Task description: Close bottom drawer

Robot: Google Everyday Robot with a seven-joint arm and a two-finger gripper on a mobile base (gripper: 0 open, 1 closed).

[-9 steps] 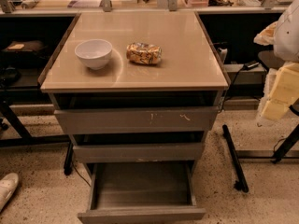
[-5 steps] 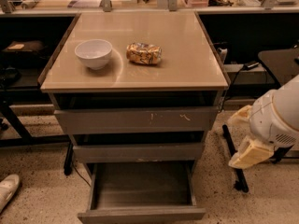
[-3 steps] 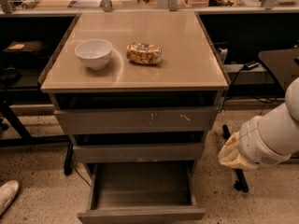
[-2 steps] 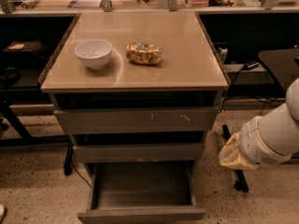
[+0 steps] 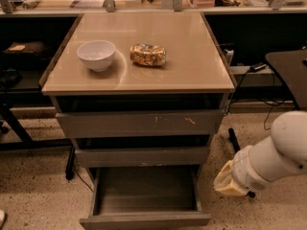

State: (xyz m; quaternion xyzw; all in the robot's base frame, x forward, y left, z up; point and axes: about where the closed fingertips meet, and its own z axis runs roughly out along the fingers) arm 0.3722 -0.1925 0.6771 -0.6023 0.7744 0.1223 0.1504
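The bottom drawer (image 5: pixel 145 220) is the lowest and narrowest of the grey cabinet's three. It stands pulled far out toward me, its inside bare. The mid-width drawer front (image 5: pixel 141 156) and the wide scratched top drawer front (image 5: pixel 139 123) sit above it, each slightly out. My white arm comes in from the right. My gripper (image 5: pixel 229 182), at the arm's tan-covered end, hangs low just right of the bottom drawer's right side, apart from it.
On the cabinet's beige top (image 5: pixel 192 66) are a white bowl (image 5: pixel 96 54) and a wrapped snack (image 5: pixel 148 54). Black table legs (image 5: pixel 234 141) and cables stand right of the cabinet, and a dark frame (image 5: pixel 12 123) stands to the left. The floor is speckled.
My arm has come down from the upper right to low beside the cabinet and shifted slightly left toward the bottom drawer. The drawers have not moved.
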